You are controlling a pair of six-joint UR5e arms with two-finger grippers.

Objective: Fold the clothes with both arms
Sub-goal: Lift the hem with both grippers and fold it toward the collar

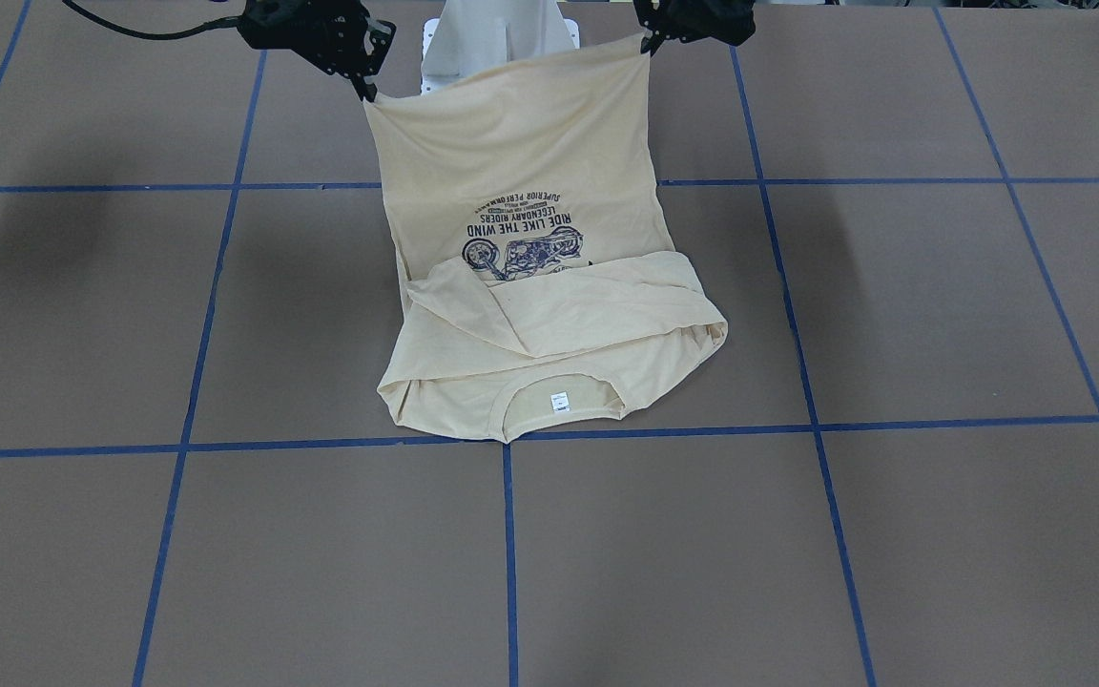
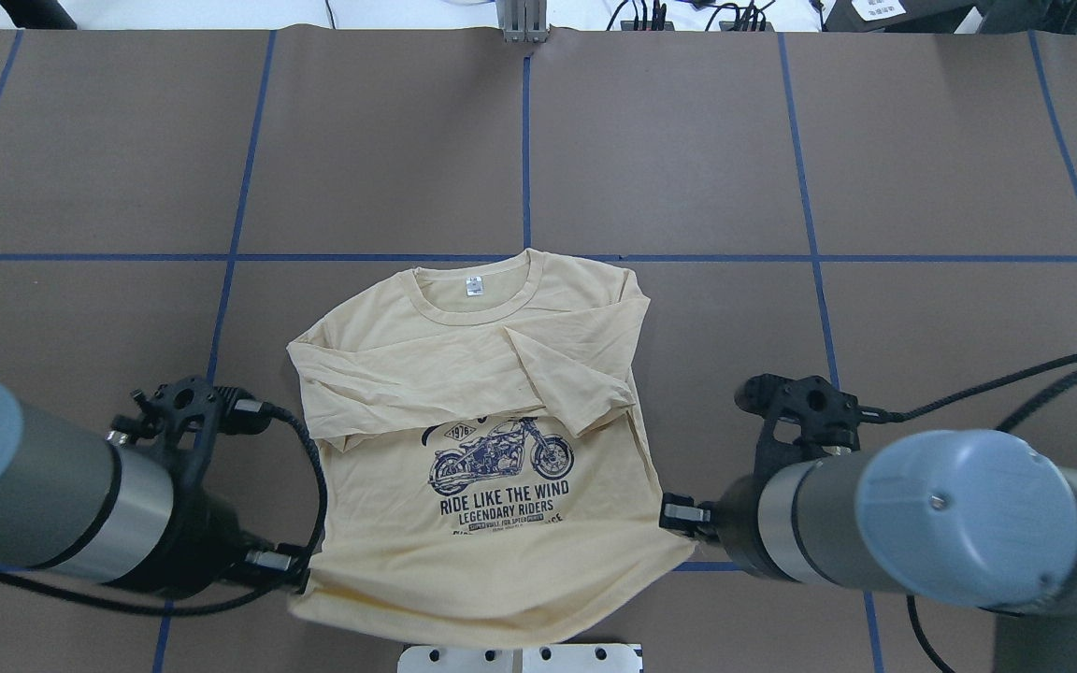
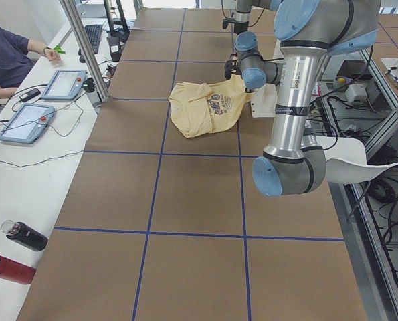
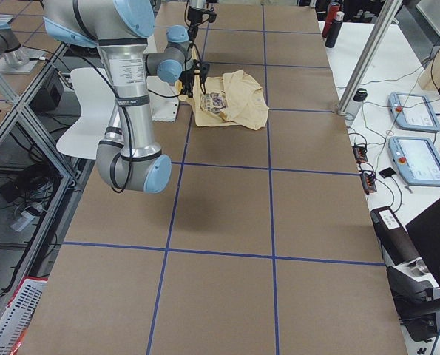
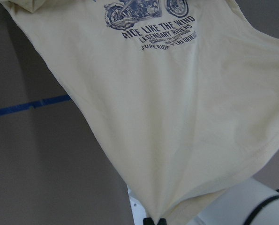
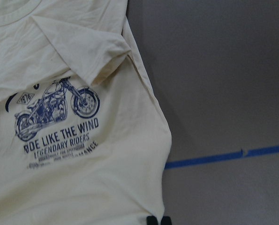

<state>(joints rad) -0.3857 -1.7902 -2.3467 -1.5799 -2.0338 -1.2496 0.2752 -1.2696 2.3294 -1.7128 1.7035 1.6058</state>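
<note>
The pale cream-yellow T-shirt [image 1: 521,153] sits at the centre of the brown surface [image 1: 893,286], print side up. Both long sleeves [image 2: 464,374] are folded across the chest. The navy motorcycle print [image 2: 501,463] reads "RIDE LIKE THE WIND, LEGENDARY RIDERS" with a "1976" badge, and a small white neck label [image 1: 560,402] shows inside the collar. The collar end lies flat on the surface, just touching a blue tape line [image 1: 225,447]. The hem end is raised, held at its two corners. At the top of the front-facing view the left gripper [image 1: 647,43] pinches the right-hand corner and the right gripper [image 1: 365,93] pinches the left-hand one, so the cloth hangs between them as a sloping sheet in front of the white pedestal [image 1: 497,38]. The overhead view flattens this lift, but it shows the fingertips at the hem corners and the print upright and whole. Each wrist view shows dark fingertips pressed on the hem corner at its bottom edge. Only the exterior left view shows a seated person [image 3: 5,57] at its upper left.
</note>
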